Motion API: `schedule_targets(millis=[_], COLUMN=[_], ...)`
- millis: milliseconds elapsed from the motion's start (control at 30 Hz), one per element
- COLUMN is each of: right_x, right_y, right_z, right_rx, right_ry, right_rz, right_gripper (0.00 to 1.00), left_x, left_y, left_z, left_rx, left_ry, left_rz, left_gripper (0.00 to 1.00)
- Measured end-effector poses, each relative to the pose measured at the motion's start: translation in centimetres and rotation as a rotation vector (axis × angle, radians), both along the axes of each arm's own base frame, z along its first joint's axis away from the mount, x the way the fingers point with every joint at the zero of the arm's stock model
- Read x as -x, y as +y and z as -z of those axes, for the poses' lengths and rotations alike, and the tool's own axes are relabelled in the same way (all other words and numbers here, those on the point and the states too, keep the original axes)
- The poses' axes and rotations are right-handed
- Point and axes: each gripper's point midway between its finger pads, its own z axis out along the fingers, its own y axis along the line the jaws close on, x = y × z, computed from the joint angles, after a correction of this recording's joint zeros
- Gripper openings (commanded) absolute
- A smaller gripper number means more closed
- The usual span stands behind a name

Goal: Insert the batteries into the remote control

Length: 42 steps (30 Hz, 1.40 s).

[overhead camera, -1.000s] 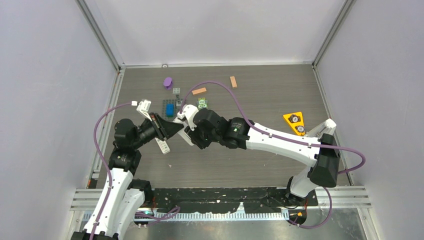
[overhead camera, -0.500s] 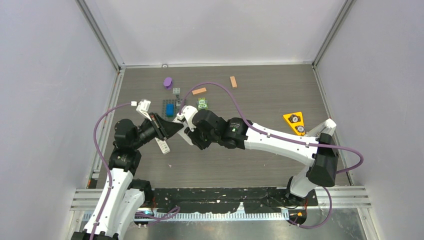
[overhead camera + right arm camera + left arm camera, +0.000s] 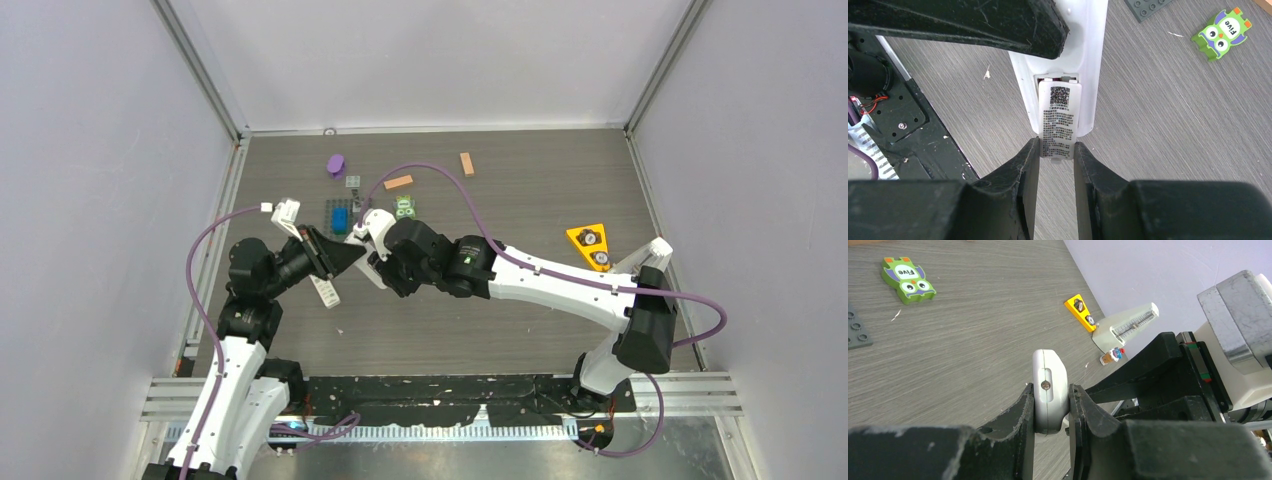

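Hardly anything has moved since a second ago: the right arm's elbow has crept slightly leftward, and both grips stay as they were.

The left gripper (image 3: 1052, 407) is clamped on the white remote control (image 3: 1049, 375), one finger on each long side, holding it off the table. The remote's end points past the fingertips. Beyond those fingertips and to their left lie a grey studded plate (image 3: 855, 330) and a green owl tile (image 3: 908, 280). A yellow triangular piece (image 3: 1080, 312) lies ahead to the right.

The right gripper (image 3: 1055, 145) pinches the lower end of the labelled battery cover (image 3: 1059, 115), which lies over the battery compartment (image 3: 1058, 79) in the remote's back. Only a dark reddish sliver shows in the gap just beyond the cover's far edge. Whether the batteries sit inside cannot be told, and none can be made out on the table.

From above, both grippers hide most of the remote. The left arm is folded, its forearm reaching rightward. The right arm stretches across the table to the left, and its wrist meets the left gripper nose to nose.
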Motion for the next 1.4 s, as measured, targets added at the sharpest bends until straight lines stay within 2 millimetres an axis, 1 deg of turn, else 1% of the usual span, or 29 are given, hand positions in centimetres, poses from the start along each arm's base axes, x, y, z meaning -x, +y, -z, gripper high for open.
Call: schedule_targets(millis=[667, 1133, 1233, 1400], right_x=[-0.1, 0.5, 0.5, 0.4], right_y=[0.0, 0.2, 0.3, 0.5], right_z=[0.0, 0.0, 0.2, 1.1], right_rx=[0.009, 0.008, 0.012, 0.033], right_ry=[-0.016, -0.012, -0.010, 0.001], right_rz=[-0.010, -0.029, -0.031, -0.034], right_gripper=[0.20, 0.20, 0.20, 0.20], left_x=[-0.2, -0.4, -0.3, -0.1], left_y=[0.1, 0.4, 0.3, 0.1], left_z=[0.2, 1.2, 1.2, 1.0], left_rx=[-0.003, -0.015, -0.014, -0.016], left_ry=[0.011, 0.052, 0.052, 0.040], left_rz=[-0.011, -0.038, -0.031, -0.011], left_gripper=[0.00, 0.00, 0.00, 0.00])
